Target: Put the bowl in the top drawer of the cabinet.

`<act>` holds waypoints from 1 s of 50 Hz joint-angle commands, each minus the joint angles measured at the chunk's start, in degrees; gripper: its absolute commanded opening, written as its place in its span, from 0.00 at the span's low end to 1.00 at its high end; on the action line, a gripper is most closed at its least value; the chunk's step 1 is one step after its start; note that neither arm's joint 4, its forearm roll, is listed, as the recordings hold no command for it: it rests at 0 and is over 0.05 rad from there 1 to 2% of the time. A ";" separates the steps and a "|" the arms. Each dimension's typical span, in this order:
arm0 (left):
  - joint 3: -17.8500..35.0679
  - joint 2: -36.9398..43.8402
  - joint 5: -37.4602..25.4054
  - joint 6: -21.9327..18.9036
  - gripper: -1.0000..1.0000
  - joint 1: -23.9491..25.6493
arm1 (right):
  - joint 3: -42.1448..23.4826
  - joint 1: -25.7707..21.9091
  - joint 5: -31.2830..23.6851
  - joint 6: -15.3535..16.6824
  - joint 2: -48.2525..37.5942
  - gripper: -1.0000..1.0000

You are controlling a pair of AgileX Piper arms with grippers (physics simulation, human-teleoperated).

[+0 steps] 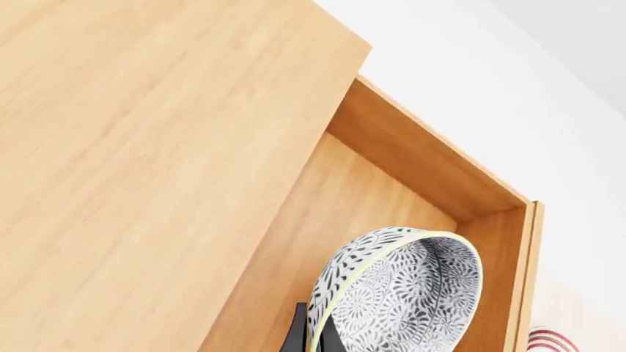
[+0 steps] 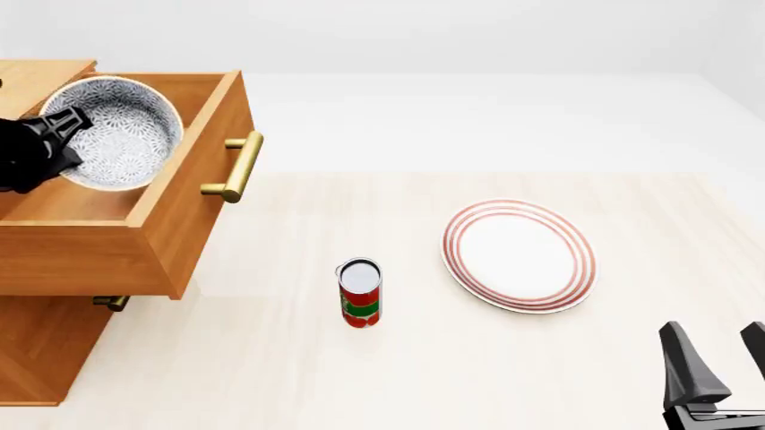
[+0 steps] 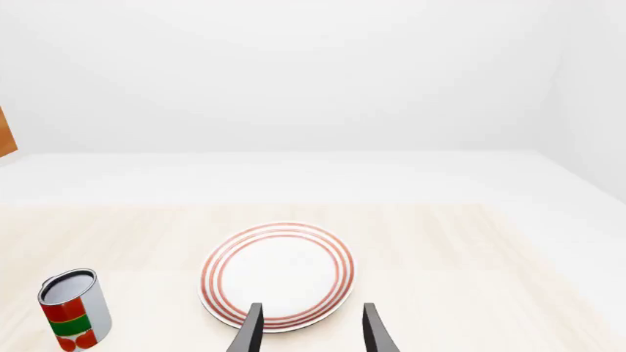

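The flower-patterned bowl (image 2: 117,134) hangs tilted over the pulled-out top drawer (image 2: 189,188) of the cabinet (image 2: 34,351). My left gripper (image 2: 70,136) is shut on the bowl's left rim. In the left wrist view the bowl (image 1: 415,293) shows its inside, with one dark finger on each side of the yellowish rim at the left gripper (image 1: 311,339). The drawer floor (image 1: 338,213) lies below it. I cannot tell whether the bowl touches the floor. My right gripper (image 2: 721,356) stands open over the table's near right corner, holding nothing.
A white plate with red rings (image 2: 519,254) lies right of centre, just ahead of the right gripper (image 3: 311,330). A red and green can (image 2: 360,292) stands upright mid-table. The drawer's brass handle (image 2: 239,167) juts toward the table. A lower drawer handle (image 2: 110,303) shows underneath.
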State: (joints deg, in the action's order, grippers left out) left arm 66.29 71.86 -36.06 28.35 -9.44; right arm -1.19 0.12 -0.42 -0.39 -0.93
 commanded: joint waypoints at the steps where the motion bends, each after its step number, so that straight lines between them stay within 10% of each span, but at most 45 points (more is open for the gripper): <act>1: -0.21 0.30 0.66 -0.40 0.00 -0.01 | 0.00 0.00 0.01 -0.02 -0.02 1.00; 39: 0.06 1.03 1.21 -1.44 0.00 0.34 | 0.00 0.00 0.00 0.01 0.01 1.00; 40: 0.41 1.11 1.11 -2.25 1.00 0.48 | 0.00 0.00 0.01 -0.03 -0.02 1.00; 50: 1.61 1.09 0.71 -3.66 1.00 0.63 | 0.00 0.01 0.00 0.00 0.00 1.00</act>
State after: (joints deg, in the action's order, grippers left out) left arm 66.87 72.98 -35.10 25.98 -8.96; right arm -1.19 0.12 -0.42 -0.39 -0.93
